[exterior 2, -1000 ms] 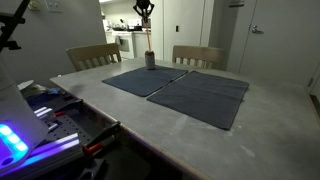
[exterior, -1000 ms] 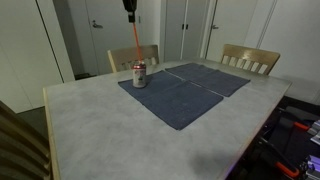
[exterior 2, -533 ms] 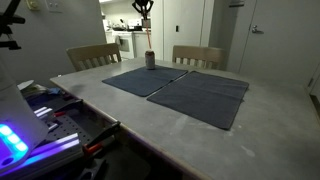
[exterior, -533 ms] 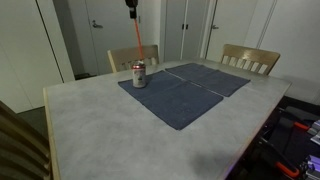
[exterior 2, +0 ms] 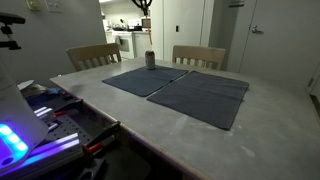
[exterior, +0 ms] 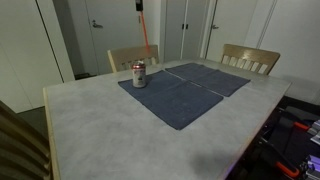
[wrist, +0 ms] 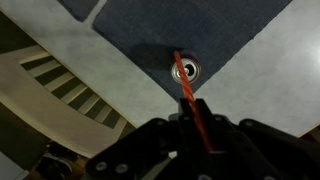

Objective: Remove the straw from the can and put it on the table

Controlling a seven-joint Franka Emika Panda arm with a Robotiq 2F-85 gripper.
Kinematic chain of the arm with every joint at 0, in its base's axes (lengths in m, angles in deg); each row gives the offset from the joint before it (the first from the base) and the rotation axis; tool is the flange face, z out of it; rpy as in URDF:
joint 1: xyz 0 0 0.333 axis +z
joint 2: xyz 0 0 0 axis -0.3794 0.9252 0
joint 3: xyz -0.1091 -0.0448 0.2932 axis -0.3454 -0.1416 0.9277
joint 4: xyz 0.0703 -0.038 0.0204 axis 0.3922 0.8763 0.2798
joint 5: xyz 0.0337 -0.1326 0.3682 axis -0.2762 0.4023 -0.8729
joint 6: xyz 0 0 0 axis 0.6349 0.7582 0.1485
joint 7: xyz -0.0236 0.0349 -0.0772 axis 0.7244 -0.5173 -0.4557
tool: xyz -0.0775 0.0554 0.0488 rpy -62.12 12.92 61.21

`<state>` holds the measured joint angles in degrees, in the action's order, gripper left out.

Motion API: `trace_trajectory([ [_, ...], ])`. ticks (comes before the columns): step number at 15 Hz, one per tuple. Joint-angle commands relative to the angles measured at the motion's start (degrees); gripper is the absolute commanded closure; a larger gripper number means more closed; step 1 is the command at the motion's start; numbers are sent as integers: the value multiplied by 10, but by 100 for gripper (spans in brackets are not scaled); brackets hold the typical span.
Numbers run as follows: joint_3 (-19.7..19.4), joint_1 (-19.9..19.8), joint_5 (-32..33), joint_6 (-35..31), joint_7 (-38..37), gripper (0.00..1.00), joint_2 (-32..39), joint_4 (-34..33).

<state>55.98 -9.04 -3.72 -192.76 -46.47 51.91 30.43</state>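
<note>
Between my jaws, at the near edge of the wrist view, the straw [wrist: 192,98] is clamped by its upper end. It runs down and away from me, a little off plumb. Its free tip hangs over the open top of the can [wrist: 186,71]. From up here the two overlap, so I cannot judge the gap. In an exterior view the straw [exterior: 143,35] is a slanted orange-red line high over the desk [exterior: 90,130]. Its lower tip sits above the can [exterior: 139,74] and slightly to one side, not inside it. Open air lies all round the straw.

Below, the can stands upright on a dark blue mat [wrist: 230,30], close to that mat's corner. Grey desk [wrist: 110,50] begins just past the hem. A second mat [exterior: 212,78] lies beside the first, their long edges nearly touching. On the side away from the can, the desk top spreads wide and open out to its pale wood edge.

Farther off, a wooden chair [exterior: 127,57] is pushed in at the desk's edge right behind the can. In the wrist view the same chair [wrist: 60,85] shows its slatted back just beyond the desk's rim. Another chair [exterior: 250,60] stands behind the second mat. Beyond both are pale closed doors [exterior: 190,25].
</note>
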Motion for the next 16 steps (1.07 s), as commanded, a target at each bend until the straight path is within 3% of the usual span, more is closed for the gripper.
trace_trajectory([
  [1,-11,-16,-5,-31,-41,98,-69,98],
  [9,-28,-56,-14,-129,-125,98,-101,215],
  [16,-39,-82,-30,-366,-180,98,-111,331],
])
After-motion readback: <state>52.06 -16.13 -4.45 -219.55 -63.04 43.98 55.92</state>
